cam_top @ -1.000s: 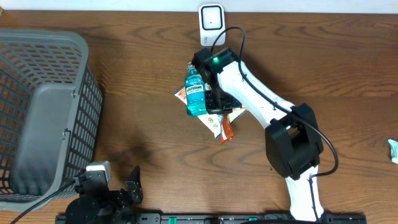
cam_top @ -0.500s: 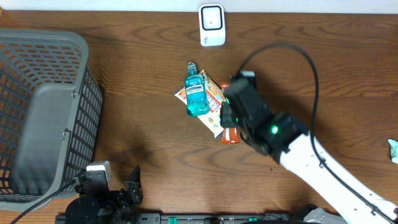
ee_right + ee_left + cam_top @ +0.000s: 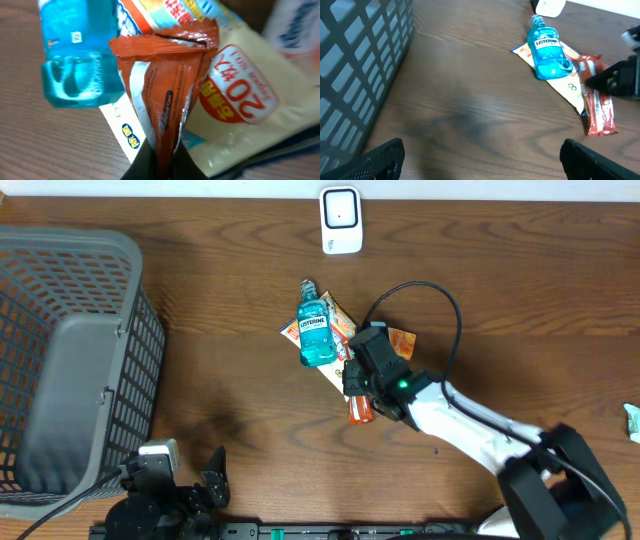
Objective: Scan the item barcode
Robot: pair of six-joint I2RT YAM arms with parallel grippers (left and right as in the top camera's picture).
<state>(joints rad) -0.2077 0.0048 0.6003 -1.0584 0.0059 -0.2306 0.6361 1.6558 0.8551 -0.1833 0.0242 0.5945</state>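
My right arm (image 3: 470, 430) wears white shells between black joints, with a small green light (image 3: 403, 386) on the wrist and a thin black cable (image 3: 420, 283) looping at one o'clock, while my left arm (image 3: 165, 502), at seven o'clock, is all black.

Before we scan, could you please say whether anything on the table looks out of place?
No spill shows, but the mouthwash bottle lies sideways atop overlapping packets; the right pincer pinches the orange wrapper.

The right arm (image 3: 470, 425) reaches in from the lower right and stretches toward the middle. Its gripper (image 3: 354, 380) is pinched tight on a wrapper (image 3: 170, 95) (fingers nearly meeting). The left arm (image 3: 165, 500) sits folded at the near edge, its gripper (image 3: 481, 147) spread wide, gripping nothing.
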